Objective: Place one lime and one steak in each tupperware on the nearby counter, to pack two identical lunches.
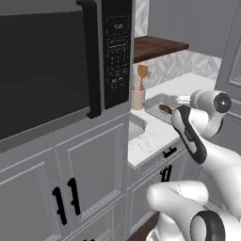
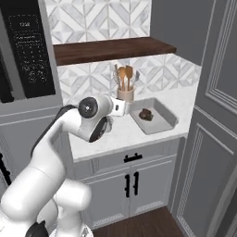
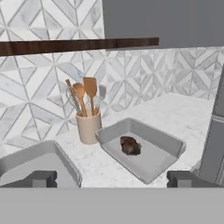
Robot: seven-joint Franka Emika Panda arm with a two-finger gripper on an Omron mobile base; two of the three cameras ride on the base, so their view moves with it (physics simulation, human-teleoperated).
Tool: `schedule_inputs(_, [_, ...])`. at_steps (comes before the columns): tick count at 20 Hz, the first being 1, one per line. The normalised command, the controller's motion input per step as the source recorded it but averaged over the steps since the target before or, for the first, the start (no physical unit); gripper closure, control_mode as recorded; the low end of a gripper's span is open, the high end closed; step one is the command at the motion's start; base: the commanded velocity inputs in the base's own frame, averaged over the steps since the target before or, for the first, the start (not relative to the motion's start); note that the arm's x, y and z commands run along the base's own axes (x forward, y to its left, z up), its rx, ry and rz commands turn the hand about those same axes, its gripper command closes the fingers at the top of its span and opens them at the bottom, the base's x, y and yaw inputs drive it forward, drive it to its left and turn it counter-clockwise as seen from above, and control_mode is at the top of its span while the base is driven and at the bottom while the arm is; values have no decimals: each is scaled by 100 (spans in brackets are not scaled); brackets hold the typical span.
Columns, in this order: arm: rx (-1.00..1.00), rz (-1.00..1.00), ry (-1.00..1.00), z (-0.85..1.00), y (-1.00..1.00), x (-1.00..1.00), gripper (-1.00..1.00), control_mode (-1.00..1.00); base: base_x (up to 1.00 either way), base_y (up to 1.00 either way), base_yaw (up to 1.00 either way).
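Hand view: steak (image 3: 130, 145) flat, soft, likely slippery in tupperware (image 3: 168, 142); grasp across narrow edges. Pincer (image 3: 112, 178) spread wide, holding nothing.

A beige cup (image 3: 89, 127) of wooden utensils (image 3: 83, 97) stands upright at the far side of the worktop, against the backsplash (image 2: 99, 18) of grey and white chevron tiles; a dark wooden shelf (image 2: 111, 49) runs along that wall above the cup; a black microwave (image 1: 52, 61) with a keypad panel (image 1: 116, 42) sits to the left, set into grey cabinetry; a tall grey panelled door (image 2: 217, 115) closes the scene on the right; the floor (image 2: 139, 227) below is dark wood.
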Motion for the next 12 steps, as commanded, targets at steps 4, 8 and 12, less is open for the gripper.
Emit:
schedule_inputs(4, [0,0,0,0,0,0,-100,100,-100,-4,-16])
schedule_inputs(8, [0,0,0,0,0,0,-100,100,-100,0,-27])
schedule_inputs(12, [0,0,0,0,0,0,-100,100,-100,0,-40])
